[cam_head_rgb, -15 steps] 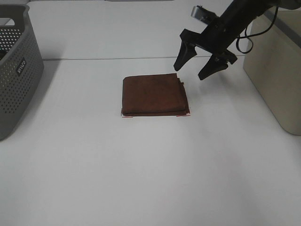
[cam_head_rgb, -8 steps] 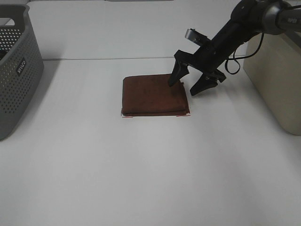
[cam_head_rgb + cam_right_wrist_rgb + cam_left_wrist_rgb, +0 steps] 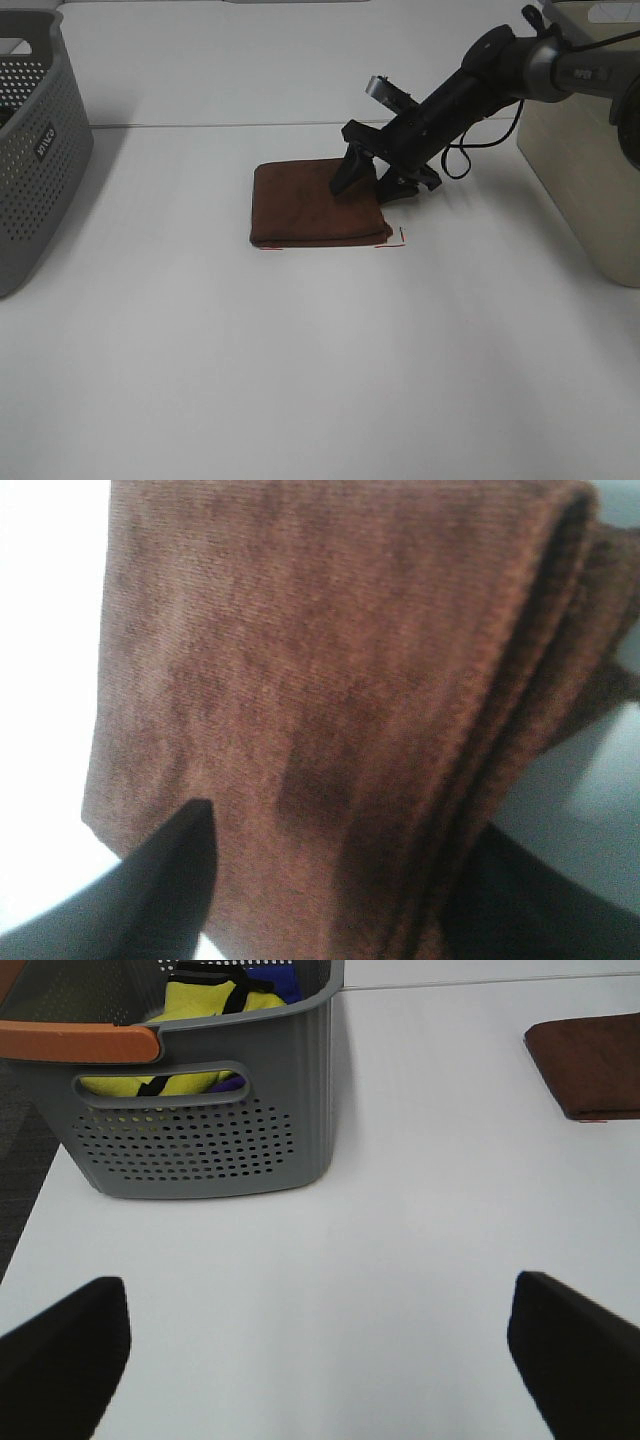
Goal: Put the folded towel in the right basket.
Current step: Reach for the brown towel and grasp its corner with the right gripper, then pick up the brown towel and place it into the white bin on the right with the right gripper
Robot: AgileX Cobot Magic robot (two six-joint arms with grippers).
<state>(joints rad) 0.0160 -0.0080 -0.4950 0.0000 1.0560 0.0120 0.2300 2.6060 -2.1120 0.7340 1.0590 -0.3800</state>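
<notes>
My right fingers (image 3: 343, 178) stand spread astride the towel (image 3: 310, 205) edge on the table (image 3: 300, 340); grasp, lift and transfer to the right basket (image 3: 585, 170) are not yet done.

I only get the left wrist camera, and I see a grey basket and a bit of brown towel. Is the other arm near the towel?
Observer: Yes. The right pincer is down at the towel's right edge, with one finger on top of it.
Operator: Has it squeezed it?
Observer: No. The right wrist view shows the jaws open, with the folded edge between them.
Operator: Where's the other basket?
Observer: A beige basket stands at the far right of the high view, apart from the towel.
</notes>
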